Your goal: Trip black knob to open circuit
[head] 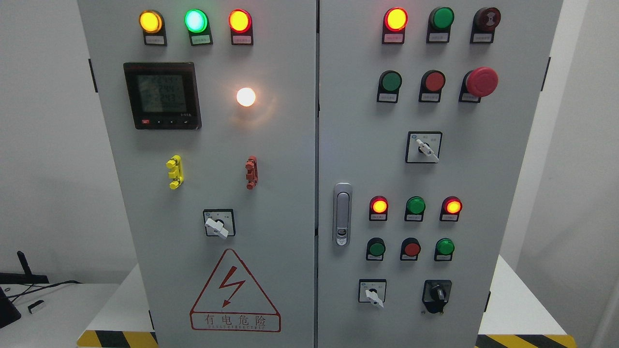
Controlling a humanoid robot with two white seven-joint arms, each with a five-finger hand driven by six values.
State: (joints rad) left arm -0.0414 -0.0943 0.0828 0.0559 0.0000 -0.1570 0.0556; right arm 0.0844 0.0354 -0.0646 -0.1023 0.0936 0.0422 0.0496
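Black knob (437,293) sits low on the right door, just right of the lowest white selector switch (373,293), its grip roughly upright. You have neither hand in view, so you cannot tell the fingers' state or which arm is nearer.

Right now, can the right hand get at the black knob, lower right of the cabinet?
Probably yes, though neither hand is in view, so reach is unconfirmed. The black knob sits exposed on the right door, nothing covering it; its nearest neighbour, a green button, sits just above it.

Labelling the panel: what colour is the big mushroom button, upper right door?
Red: the mushroom button, clearest in the head view.
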